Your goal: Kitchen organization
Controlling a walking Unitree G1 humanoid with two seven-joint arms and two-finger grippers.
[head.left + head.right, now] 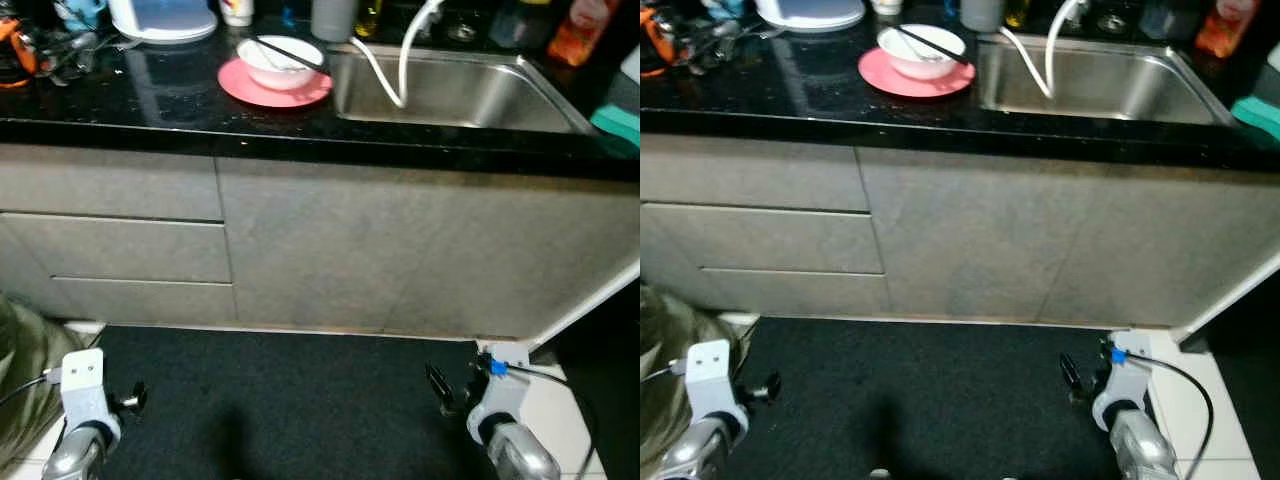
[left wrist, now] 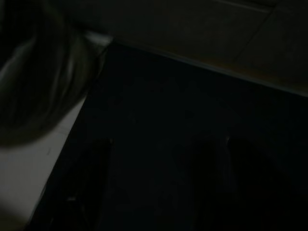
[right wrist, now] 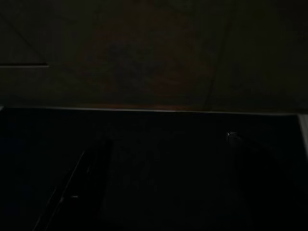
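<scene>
- From my remote station I see the white bowl (image 1: 279,60) standing on a pink plate (image 1: 272,87), on the black counter (image 1: 150,100) just left of the steel sink (image 1: 450,90).
- Two dark chopsticks (image 1: 290,52) lie across the bowl's rim, slanting toward the sink.
- A white hose (image 1: 385,75) loops down into the sink's left end.
- Behind the bowl, further from the sink, stands a white appliance with a pale blue lid (image 1: 160,17); a grey cup (image 1: 333,17) sits just behind the sink's left corner.
- An orange packet (image 1: 575,30) lies behind the sink's right end and a teal object (image 1: 620,122) sits at its right edge; I can read no label or writing on any of them.
- At the counter's far left, well apart from the sink, is a tangle of orange and dark items (image 1: 30,50), too blurred to name.
- Below the sink run grey cabinet fronts (image 1: 330,250), with drawers (image 1: 120,250) under the bowl's side.
- A black mat (image 1: 290,400) covers the floor at the cabinet's foot.
- The left gripper (image 1: 135,400) hangs low over the mat, well below the sink; its fingers (image 2: 94,183) appear as two dark shapes standing apart in the left wrist view, holding nothing.
- The right gripper (image 1: 440,388) hangs likewise over the mat beneath the sink, its fingers (image 3: 86,178) spread apart in the dim right wrist view, holding nothing.
</scene>
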